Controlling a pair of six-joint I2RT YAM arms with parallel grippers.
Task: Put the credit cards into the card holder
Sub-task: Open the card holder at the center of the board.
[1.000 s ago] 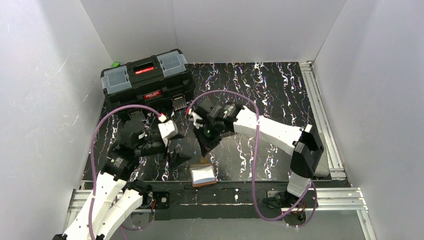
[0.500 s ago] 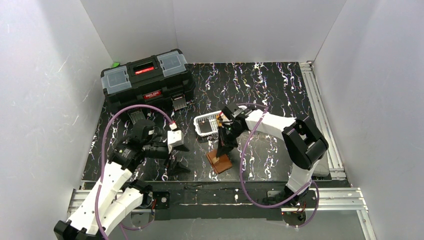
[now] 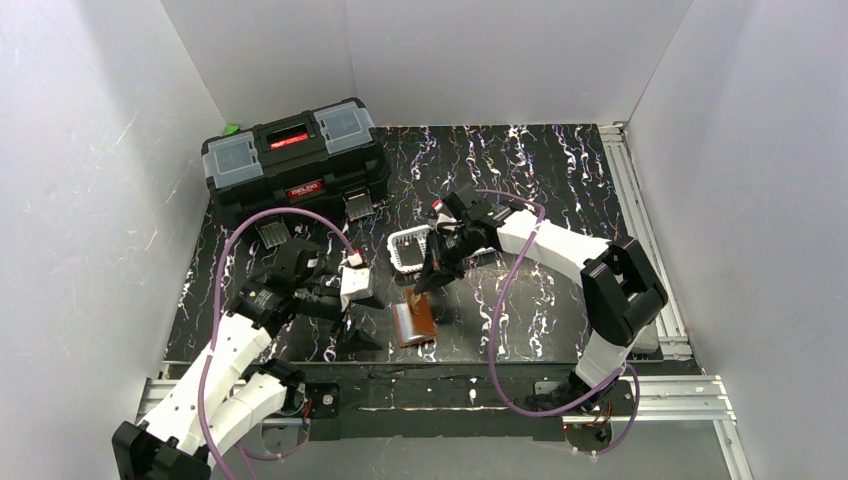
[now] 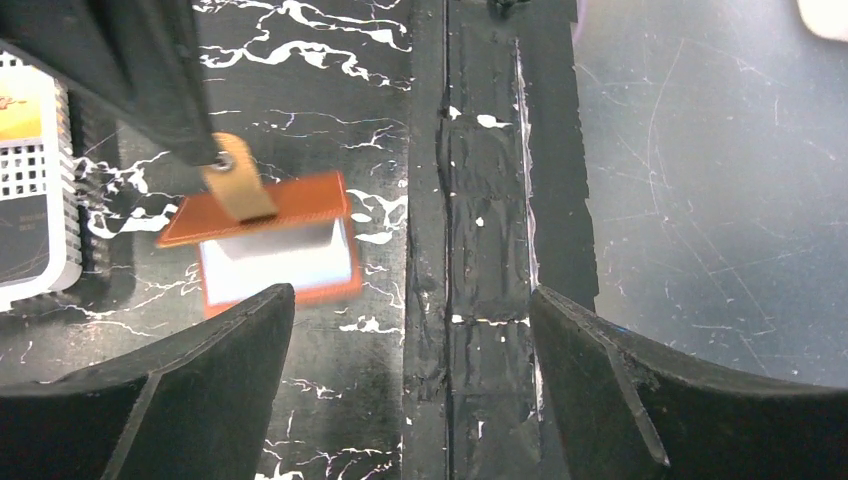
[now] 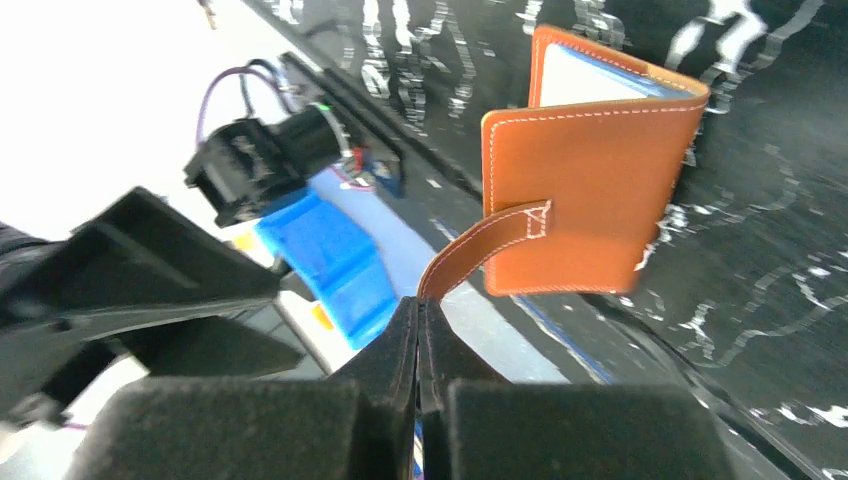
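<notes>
- Table (image 3: 540, 170): flat black slab with white marble veining.
- Toolbox (image 3: 290, 150): boxy black plastic, clear lid bins, at far left.
- Basket (image 3: 408, 250): white slotted plastic, mid-table; credit cards (image 4: 22, 110) inside, one glossy orange-gold, one dark.
- Left gripper (image 4: 410, 300): matte black fingers spread wide, empty, just beside card holder.
- Card holder (image 3: 413, 322): tan stitched leather, near front edge, hinged partly open, shiny clear sleeves showing.
- Right gripper (image 5: 418, 310): smooth black fingers pressed together, pinching snap tab (image 5: 480, 245), a thin curved strap.
</notes>
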